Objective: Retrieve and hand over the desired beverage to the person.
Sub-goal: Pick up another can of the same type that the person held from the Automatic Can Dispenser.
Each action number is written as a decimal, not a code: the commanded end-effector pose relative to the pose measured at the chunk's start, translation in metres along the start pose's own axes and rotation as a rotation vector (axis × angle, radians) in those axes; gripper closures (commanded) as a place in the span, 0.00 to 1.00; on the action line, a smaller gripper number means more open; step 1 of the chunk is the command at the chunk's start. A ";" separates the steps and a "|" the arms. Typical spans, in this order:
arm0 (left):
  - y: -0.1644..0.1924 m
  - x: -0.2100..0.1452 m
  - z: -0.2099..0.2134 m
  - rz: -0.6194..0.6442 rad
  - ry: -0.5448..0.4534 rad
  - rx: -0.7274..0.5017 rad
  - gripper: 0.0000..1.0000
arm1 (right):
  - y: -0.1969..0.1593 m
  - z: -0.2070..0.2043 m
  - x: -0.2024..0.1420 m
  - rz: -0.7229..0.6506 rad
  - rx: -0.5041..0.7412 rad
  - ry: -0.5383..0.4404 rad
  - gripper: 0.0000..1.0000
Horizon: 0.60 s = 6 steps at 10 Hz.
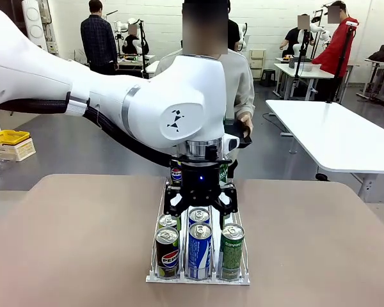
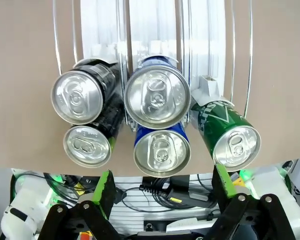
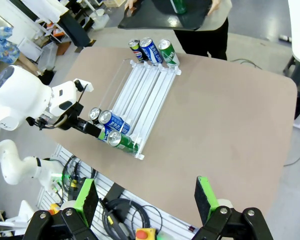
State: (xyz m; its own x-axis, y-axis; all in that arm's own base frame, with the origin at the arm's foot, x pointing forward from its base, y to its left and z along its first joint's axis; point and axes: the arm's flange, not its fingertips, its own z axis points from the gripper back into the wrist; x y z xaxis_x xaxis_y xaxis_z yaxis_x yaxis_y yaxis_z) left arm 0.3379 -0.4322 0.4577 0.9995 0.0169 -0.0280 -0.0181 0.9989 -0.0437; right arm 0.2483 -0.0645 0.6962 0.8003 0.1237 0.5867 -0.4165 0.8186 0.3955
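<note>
A clear wire rack on the tan table holds drink cans in three lanes. At its near end stand a black Pepsi can, a blue and white can and a green can, with more cans behind them. My left gripper points down, open, just over the second blue can in the middle lane, touching nothing. High over the near table edge, my right gripper is open and empty. The person stands at the far side holding a black tray.
Three more cans stand at the rack's far end. A green can rests on the person's tray. The left arm crosses over the table from the left. A white table stands at the right rear.
</note>
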 end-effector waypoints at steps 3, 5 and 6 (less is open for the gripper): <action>-0.003 -0.004 -0.002 -0.011 0.003 0.002 0.00 | 0.000 0.000 0.001 0.013 0.029 -0.005 0.00; -0.003 -0.004 -0.002 -0.011 0.003 0.002 0.00 | 0.000 0.000 0.001 0.013 0.029 -0.005 0.00; -0.003 -0.004 -0.002 -0.011 0.003 0.002 0.00 | 0.000 0.000 0.001 0.013 0.029 -0.005 0.00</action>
State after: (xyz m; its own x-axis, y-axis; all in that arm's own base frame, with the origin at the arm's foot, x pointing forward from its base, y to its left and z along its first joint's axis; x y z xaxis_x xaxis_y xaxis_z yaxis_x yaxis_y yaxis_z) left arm 0.3341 -0.4353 0.4560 0.9996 0.0046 -0.0274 -0.0057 0.9992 -0.0392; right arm 0.2483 -0.0645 0.6962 0.8002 0.1238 0.5867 -0.4166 0.8186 0.3955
